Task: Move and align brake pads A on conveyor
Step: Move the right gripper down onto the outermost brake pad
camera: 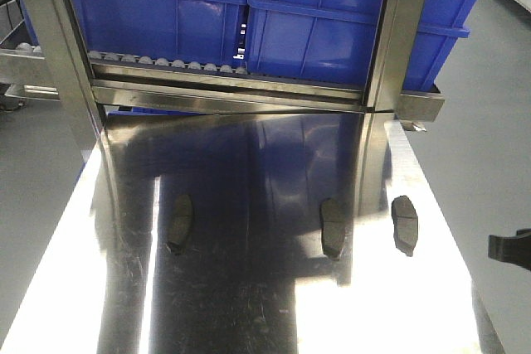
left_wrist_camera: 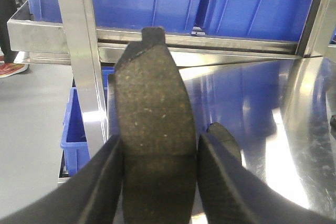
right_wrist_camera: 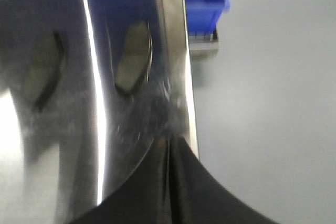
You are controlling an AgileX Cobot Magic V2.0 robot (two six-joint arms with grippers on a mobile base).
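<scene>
Left fingers [left_wrist_camera: 100, 182] clamp brake pad [left_wrist_camera: 152, 93] by side edges; right fingers [right_wrist_camera: 199, 192] pressed together, empty. Three more pads [camera: 333, 227] on desk [camera: 249, 304]; conveyor unseen. Risk: long overhang lets pad pivot or slip

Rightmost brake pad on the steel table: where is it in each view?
Front: rightmost brake pad lies right of centre, near the steel table's right edge.
Left wrist: cannot pick it out; left tool grips another pad.
Right wrist: upper centre, beside that same edge.
Shared landmark: the steel table, in all three.
</scene>
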